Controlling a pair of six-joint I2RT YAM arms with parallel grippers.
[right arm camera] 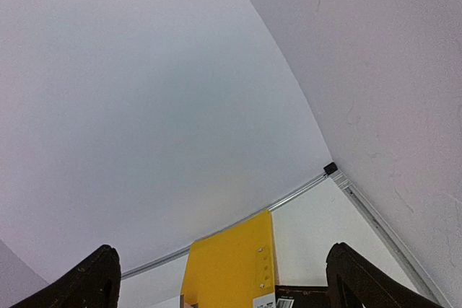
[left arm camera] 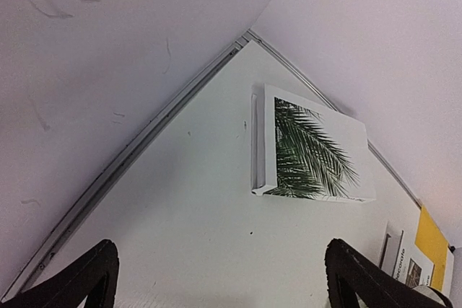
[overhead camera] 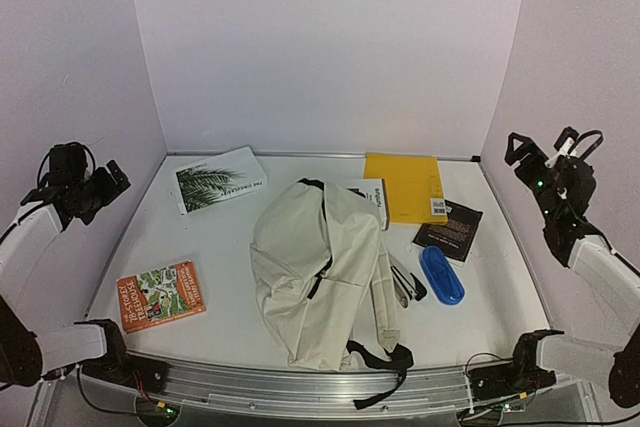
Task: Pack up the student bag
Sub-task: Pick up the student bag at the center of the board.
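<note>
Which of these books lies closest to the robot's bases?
The orange book, left of the student bag; the palm-leaf book, white book, yellow book and black book all lie farther back.

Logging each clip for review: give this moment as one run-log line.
left gripper: open, empty, raised | right gripper: open, empty, raised | student bag: mid-table, untouched | palm-cover book: outside bag
</note>
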